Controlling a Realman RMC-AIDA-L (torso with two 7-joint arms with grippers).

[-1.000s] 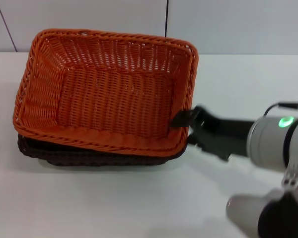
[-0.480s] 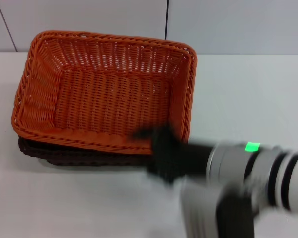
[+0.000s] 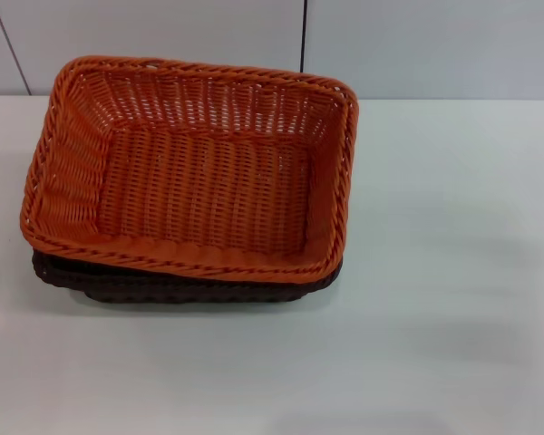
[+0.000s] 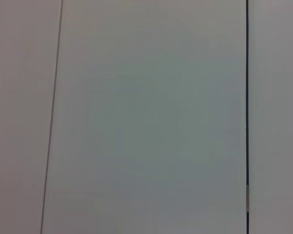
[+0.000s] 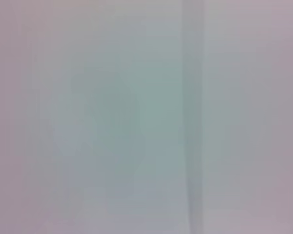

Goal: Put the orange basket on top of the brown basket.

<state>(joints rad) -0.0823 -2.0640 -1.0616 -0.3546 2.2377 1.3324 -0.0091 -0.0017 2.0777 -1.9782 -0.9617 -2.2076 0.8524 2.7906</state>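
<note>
We've got the orange basket (image 3: 195,172) nested on top of the brown basket (image 3: 177,284) on the white table (image 3: 453,272), sitting a bit skewed so the dark rim pokes out along the near edge. Looks like the stacking is done to us. Neither gripper shows in any view, so we can't tell how open they are; nothing is gripping the baskets.

The left half of the table (image 3: 453,299) is taken up by the orange basket (image 3: 199,181), nested on the brown basket (image 3: 163,285); bare tabletop is seen right and in front.
</note>
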